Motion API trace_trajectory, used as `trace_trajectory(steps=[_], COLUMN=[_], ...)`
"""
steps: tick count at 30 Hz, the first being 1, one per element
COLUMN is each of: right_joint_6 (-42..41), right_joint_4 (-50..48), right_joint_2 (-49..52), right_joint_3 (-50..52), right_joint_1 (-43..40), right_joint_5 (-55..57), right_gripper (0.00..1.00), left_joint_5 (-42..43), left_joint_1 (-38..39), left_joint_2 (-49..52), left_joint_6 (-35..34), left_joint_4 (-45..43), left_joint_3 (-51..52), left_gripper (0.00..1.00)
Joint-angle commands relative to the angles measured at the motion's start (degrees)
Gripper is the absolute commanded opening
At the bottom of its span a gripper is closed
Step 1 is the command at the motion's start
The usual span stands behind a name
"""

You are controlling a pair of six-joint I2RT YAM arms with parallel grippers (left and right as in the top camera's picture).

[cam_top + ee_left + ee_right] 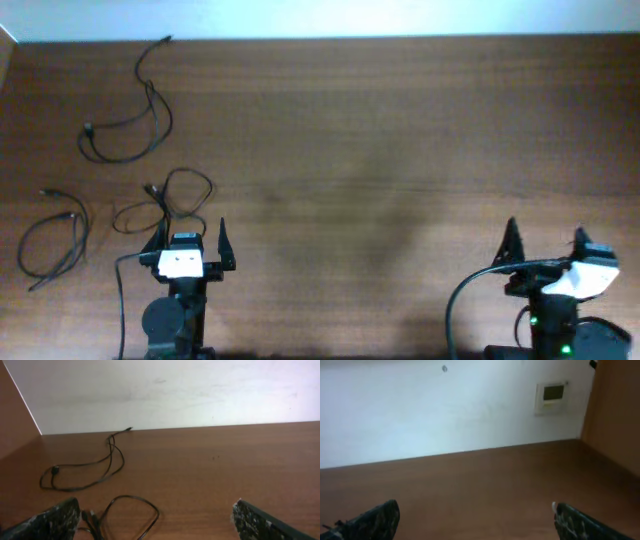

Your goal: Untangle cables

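Observation:
Three thin black cables lie apart on the left of the table. One cable (130,125) loops near the back left; it shows again as a cable (95,467) by the wall. A second cable (55,245) coils at the far left. The third cable (175,200) loops just ahead of my left gripper (190,238); in the left wrist view this looped cable (132,515) lies low between the fingers, nearer the left one. My left gripper (155,520) stands open, holding nothing. At the front right my right gripper (545,240) is open over bare wood, and in its wrist view the gripper (475,517) is empty.
A white wall (175,390) runs along the table's back edge. A thick black arm cable (120,300) hangs beside the left arm, another (455,300) curves by the right arm. A small wall panel (551,396) shows at the back right.

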State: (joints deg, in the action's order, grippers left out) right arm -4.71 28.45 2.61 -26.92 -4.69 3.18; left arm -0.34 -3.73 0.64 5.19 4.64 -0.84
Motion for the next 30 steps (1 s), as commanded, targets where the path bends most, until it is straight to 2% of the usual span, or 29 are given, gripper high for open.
trace_trajectory(steps=[1, 3, 5, 6, 7, 12, 14, 17, 26, 30], right_joint_6=[-0.07, -0.07, -0.07, -0.07, -0.07, -0.07, -0.07, -0.07, -0.09, -0.09], right_joint_4=[-4.33, -9.35, -28.02, -41.57, -42.40, -40.46, -36.33, -23.87, -23.93, -23.93], right_joint_2=[-2.43, -2.43, -2.43, -2.43, -2.43, -2.43, -2.43, -2.38, -2.43, -2.43], right_joint_3=[6.78, 10.10, 15.65, 19.80, 20.13, 26.62, 26.60, 26.60, 26.60, 26.60], right_joint_1=[-0.52, -0.15, -0.15, -0.15, -0.15, -0.15, -0.15, -0.15, -0.02, 4.31], right_joint_5=[0.33, 0.31, 0.33, 0.33, 0.33, 0.31, 0.33, -0.02, -0.11, -0.11], right_gripper=[0.98, 0.98, 0.98, 0.99, 0.98, 0.98, 0.99, 0.98, 0.98, 0.98], left_joint_5=[-0.33, -0.33, -0.33, -0.33, -0.33, -0.33, -0.33, -0.35, -0.33, -0.33], left_joint_1=[-0.31, -0.31, -0.31, -0.31, -0.31, -0.31, -0.31, -0.31, -0.31, -0.31], left_joint_2=[-0.35, -0.35, -0.35, -0.35, -0.35, -0.35, -0.35, -0.35, -0.35, -0.35], left_joint_6=[0.94, 0.94, 0.94, 0.94, 0.92, 0.94, 0.94, 0.94, 0.92, 0.92], left_joint_4=[0.07, 0.07, 0.07, 0.07, 0.04, 0.07, 0.07, 0.04, 0.07, 0.07], left_joint_3=[0.37, 0.37, 0.37, 0.37, 0.37, 0.37, 0.37, 0.37, 0.37, 0.37], left_gripper=[0.99, 0.99, 0.99, 0.99, 0.99, 0.99, 0.99, 0.99, 0.99, 0.99])
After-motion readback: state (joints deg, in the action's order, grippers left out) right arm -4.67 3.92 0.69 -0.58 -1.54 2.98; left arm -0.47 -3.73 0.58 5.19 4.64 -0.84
